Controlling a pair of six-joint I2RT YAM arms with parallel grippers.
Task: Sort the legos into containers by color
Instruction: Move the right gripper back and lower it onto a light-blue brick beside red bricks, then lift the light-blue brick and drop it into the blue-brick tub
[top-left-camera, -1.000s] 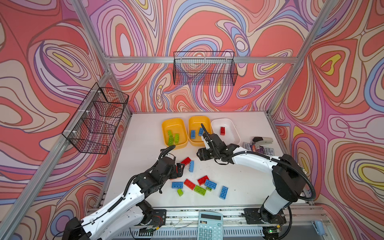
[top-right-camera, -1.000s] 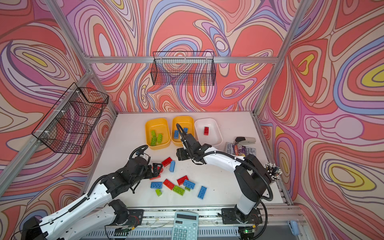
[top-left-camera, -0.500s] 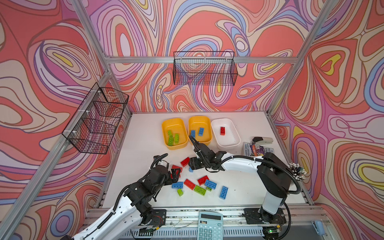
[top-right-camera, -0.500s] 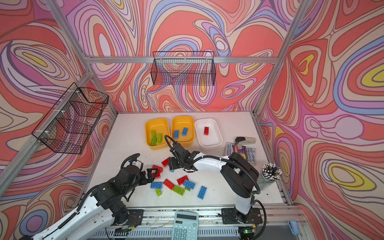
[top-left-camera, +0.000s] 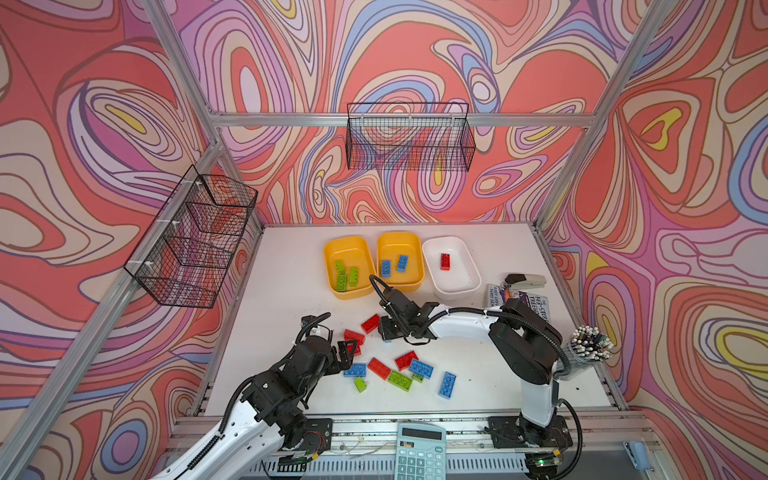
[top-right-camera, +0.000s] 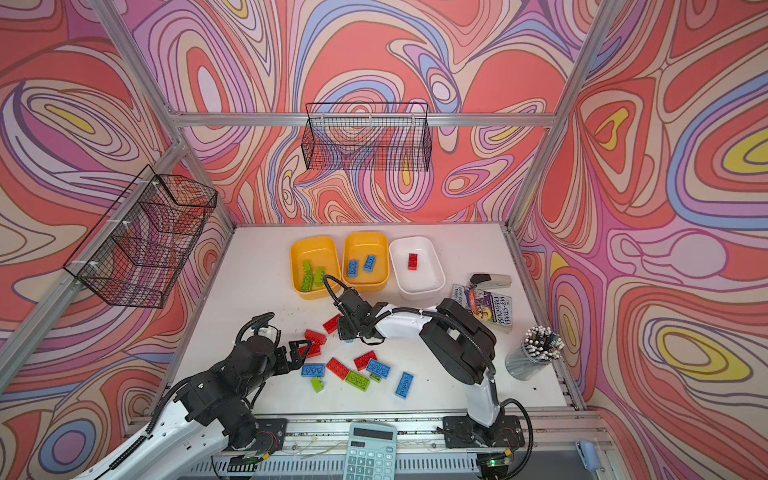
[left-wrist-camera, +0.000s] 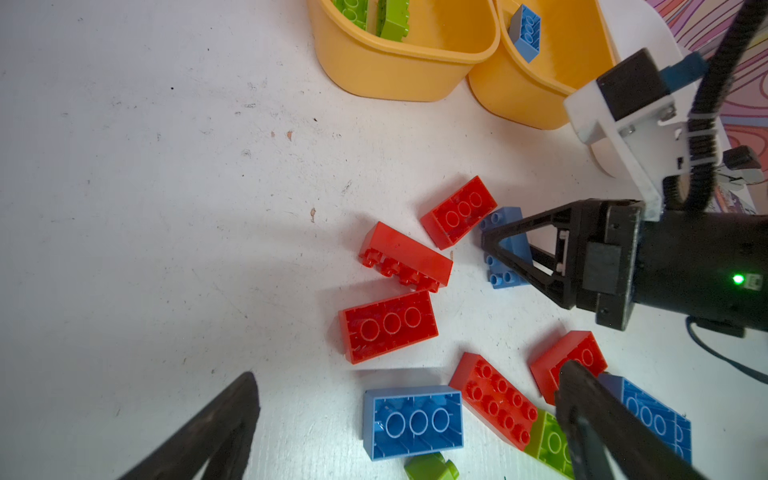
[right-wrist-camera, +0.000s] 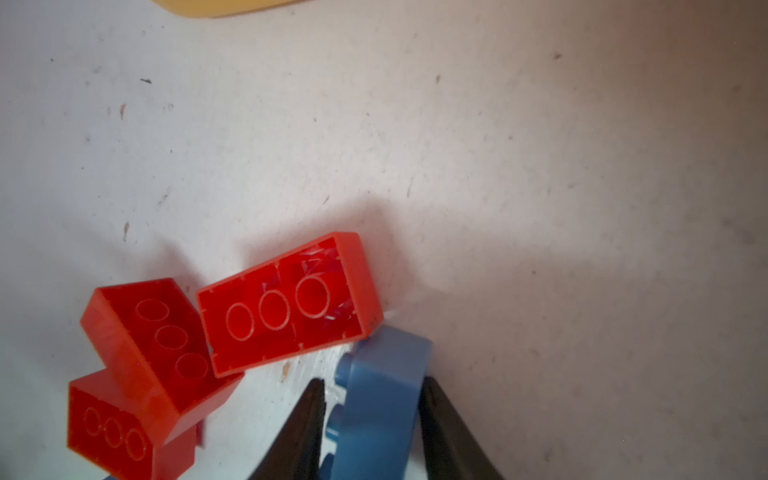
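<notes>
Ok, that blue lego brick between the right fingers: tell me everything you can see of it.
The blue studded plastic lego brick looks matte, mid-blue and rectangular. It sits tipped on its side on the white tabletop, studs pointing sideways at one of the right gripper's black fingers; both fingers are closing on it from opposite faces. A red plastic brick, hollow side up, appears to touch its corner. Its near end is hidden between the fingers.
</notes>
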